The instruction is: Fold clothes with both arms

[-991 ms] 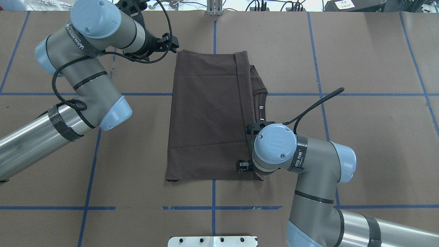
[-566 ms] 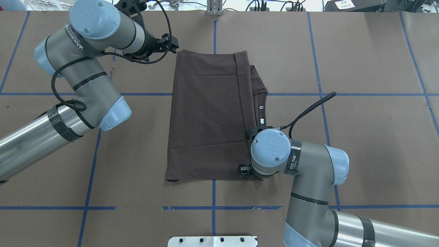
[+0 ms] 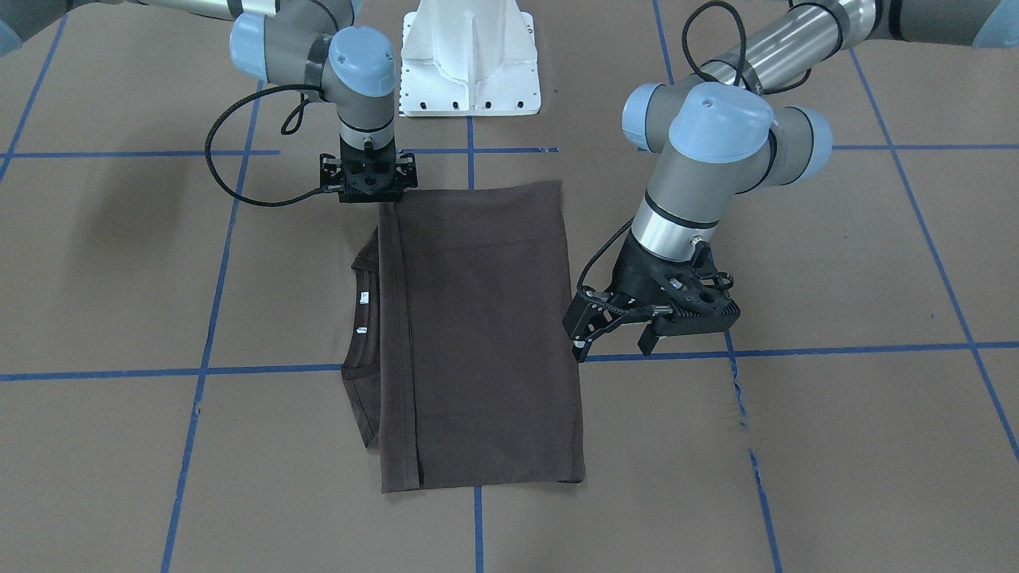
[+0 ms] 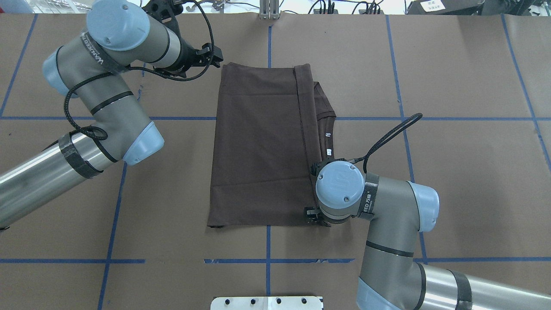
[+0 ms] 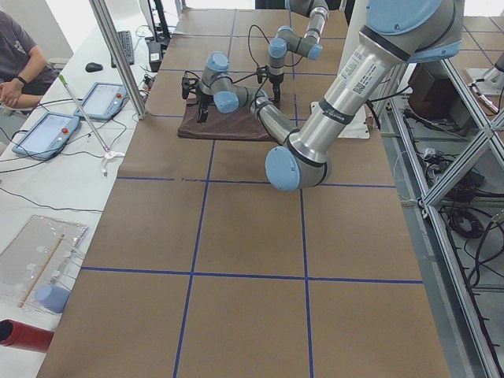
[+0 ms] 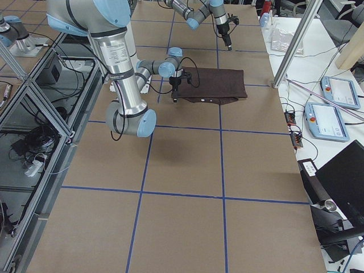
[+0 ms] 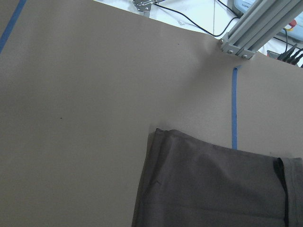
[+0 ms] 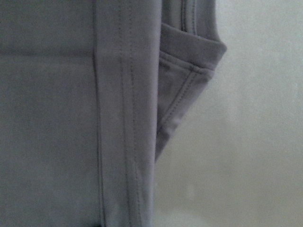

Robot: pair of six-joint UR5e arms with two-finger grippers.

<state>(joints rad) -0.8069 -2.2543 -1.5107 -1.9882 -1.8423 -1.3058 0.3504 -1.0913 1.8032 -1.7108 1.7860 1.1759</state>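
T-shirt [image 4: 262, 146] folded flat; we see left gripper [image 3: 613, 347] tilted, spread wide; right gripper [image 3: 368, 183] vertical at its corner, spread wide too.

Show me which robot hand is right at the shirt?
The right gripper: it points straight down at the T-shirt's corner. The left gripper hangs open beside it, over bare table.
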